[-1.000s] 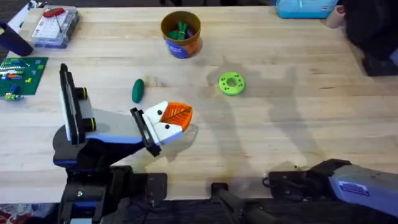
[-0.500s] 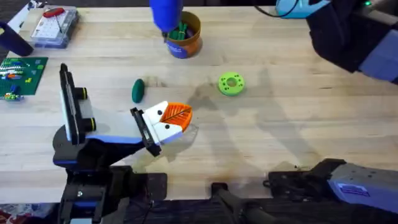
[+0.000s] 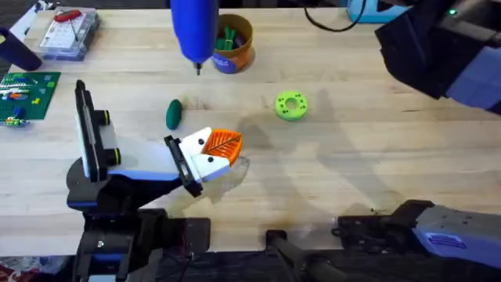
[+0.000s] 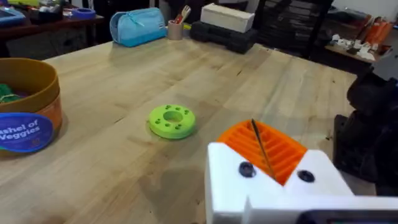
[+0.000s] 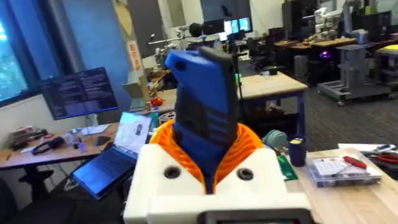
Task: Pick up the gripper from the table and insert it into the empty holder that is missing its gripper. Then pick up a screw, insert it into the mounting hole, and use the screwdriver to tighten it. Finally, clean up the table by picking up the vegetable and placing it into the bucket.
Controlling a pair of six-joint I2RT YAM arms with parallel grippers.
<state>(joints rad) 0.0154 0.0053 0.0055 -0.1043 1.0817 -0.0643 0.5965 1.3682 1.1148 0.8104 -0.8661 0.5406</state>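
Screwdriver (image 3: 193, 30), blue and thick, hanging tip-down above the far tabletop (image 3: 352, 157) just beside the bucket (image 3: 229, 45), clamped between the orange ribbed pads of the right gripper (image 5: 211, 171). Lower and nearer than half a second ago, when only its tip end showed at the far edge; absent altogether a second ago. Apparently on its way to the tightening step, though no holder, screw or mounting hole discernible here. Left gripper (image 3: 213, 150) parked low over the near tabletop, jaws together with only a thin line between the pads, holding nothing, unmoved across the three overhead views. Vegetable (image 3: 173, 113) lying on the wood just beyond it, not yet in the bucket, so cleanup outstanding. Lime green ring (image 3: 291, 105) well apart to the right.
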